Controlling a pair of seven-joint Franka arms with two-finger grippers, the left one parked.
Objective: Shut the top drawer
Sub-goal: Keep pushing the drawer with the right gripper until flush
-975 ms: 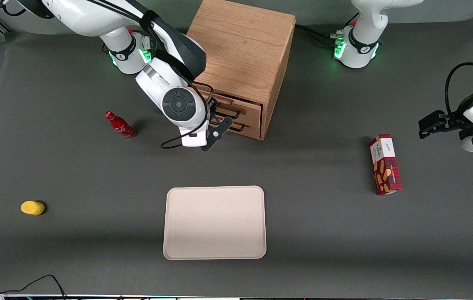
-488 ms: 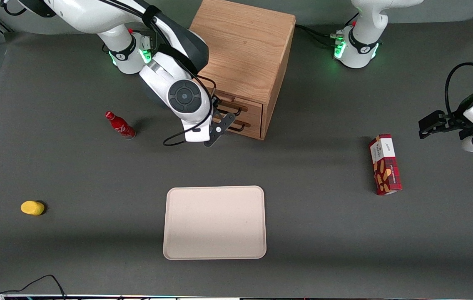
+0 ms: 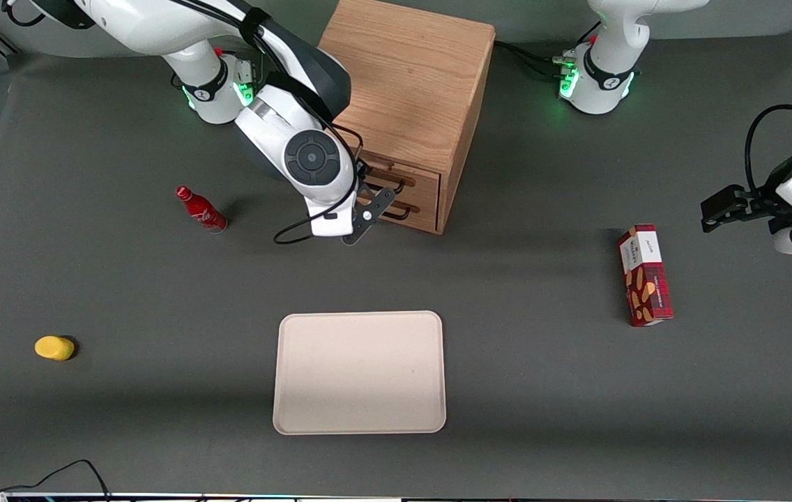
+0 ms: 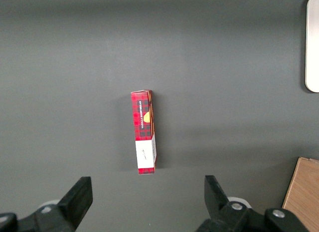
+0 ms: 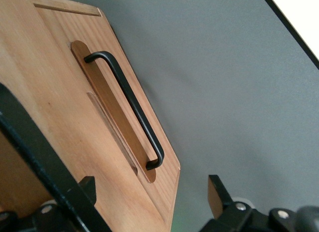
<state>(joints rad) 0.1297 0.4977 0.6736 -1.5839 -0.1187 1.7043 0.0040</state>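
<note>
Directly in front of the top drawer [image 3: 403, 183], pressed close to its black handle [image 3: 385, 187], the gripper [image 3: 367, 213] stood with fingers spread, holding nothing.

Front camera overlooks the table [image 3: 542, 390]; wrist cameras look close

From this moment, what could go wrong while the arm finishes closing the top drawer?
The gripper sits right in front of the light-oak top drawer, close to its black wire bar handle. A finger could snag on that handle, or on the lower drawer's handle just below. A push off the drawer's middle might also shift the whole wooden cabinet.
</note>
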